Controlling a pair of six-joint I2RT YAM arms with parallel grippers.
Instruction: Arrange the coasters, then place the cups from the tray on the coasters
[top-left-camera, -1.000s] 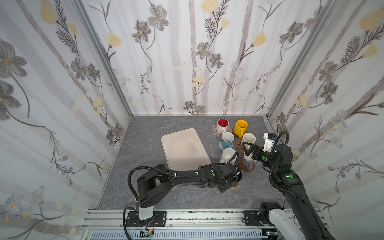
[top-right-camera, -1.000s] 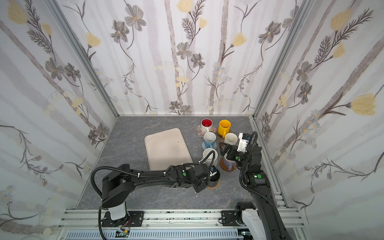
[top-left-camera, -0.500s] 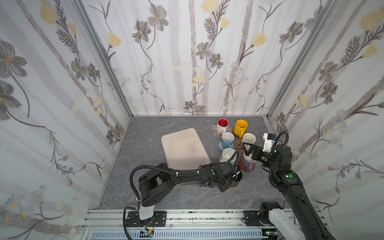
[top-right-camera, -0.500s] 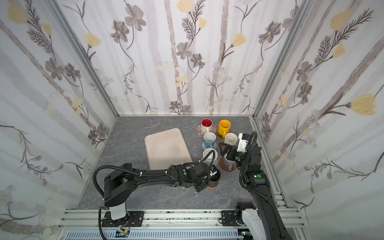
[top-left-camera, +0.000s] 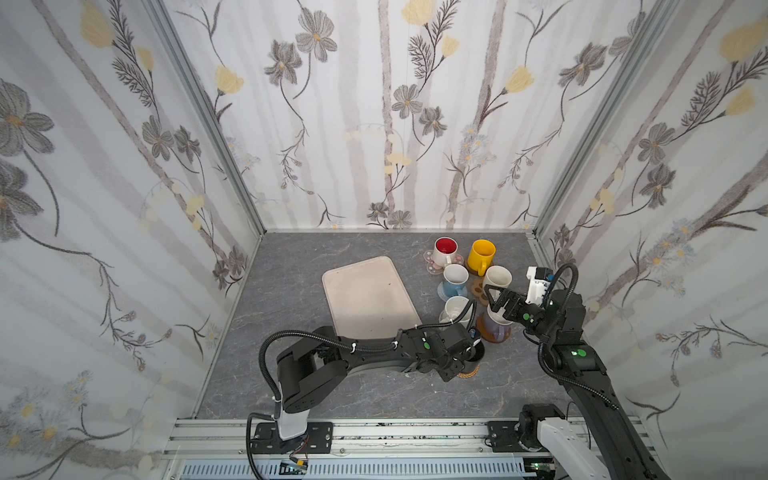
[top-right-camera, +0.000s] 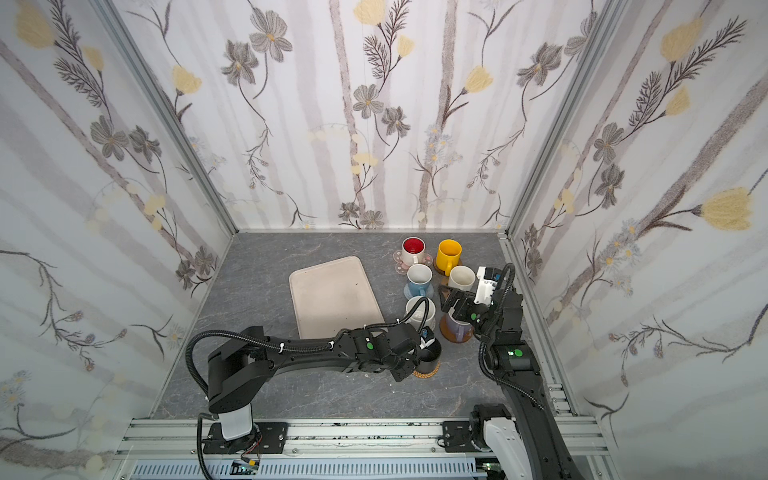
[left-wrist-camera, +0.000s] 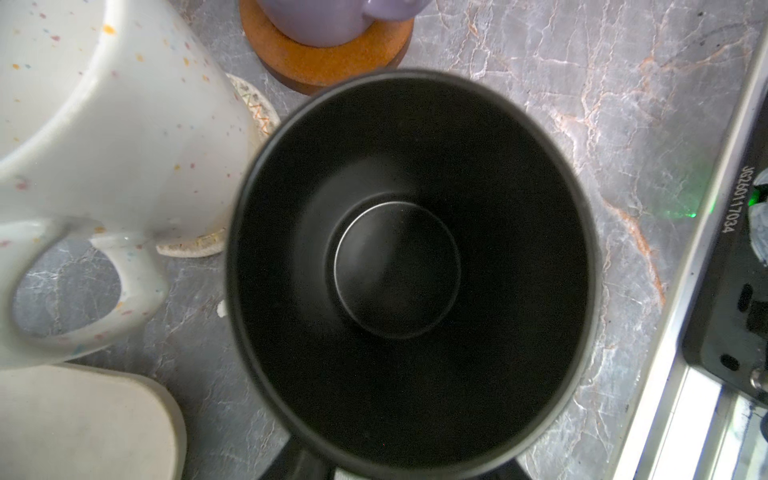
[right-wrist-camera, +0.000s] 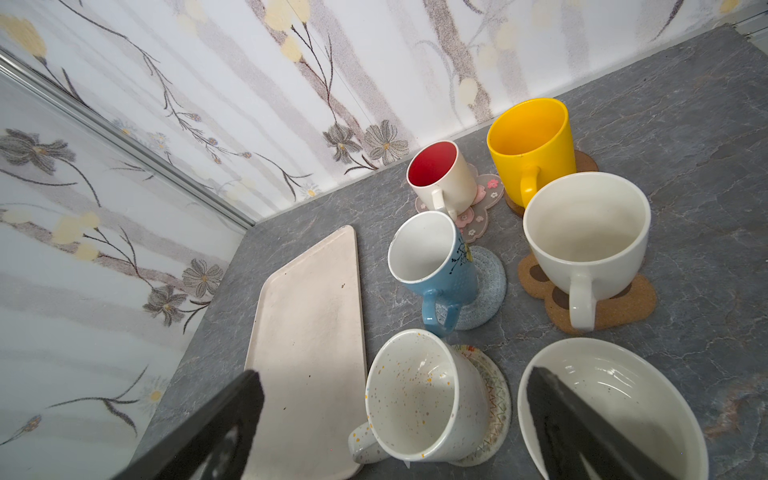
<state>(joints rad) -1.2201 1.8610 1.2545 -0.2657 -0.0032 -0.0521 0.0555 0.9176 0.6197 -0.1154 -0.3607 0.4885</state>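
Tray (top-left-camera: 365, 299) is lying flat mid-table (top-left-camera: 291, 382). L claw (top-left-camera: 467, 354) is sitting at the black cup (left-wrist-camera: 399, 266), which is standing upright on the tan rattan coaster (top-left-camera: 469, 375), right of tray's near corner. Claw spread: cannot tell, fingers hidden. Speckled cup (top-left-camera: 455, 309) is standing just behind. R claw (top-left-camera: 492, 299) is hovering, jaws wide apart, over lavender cup (top-left-camera: 496, 330) on brown disc (top-left-camera: 494, 340).

A yellow mug (right-wrist-camera: 530, 141), a white mug (right-wrist-camera: 457, 187) red inside, a pale blue mug (right-wrist-camera: 451, 278) with a dark sprig motif, a cream mug (right-wrist-camera: 415, 395) flecked orange and pink, a black mug (left-wrist-camera: 411, 266) — the tabletop (top-left-camera: 291, 270) grey with pale marble veining, the tray (top-left-camera: 368, 297) beige.
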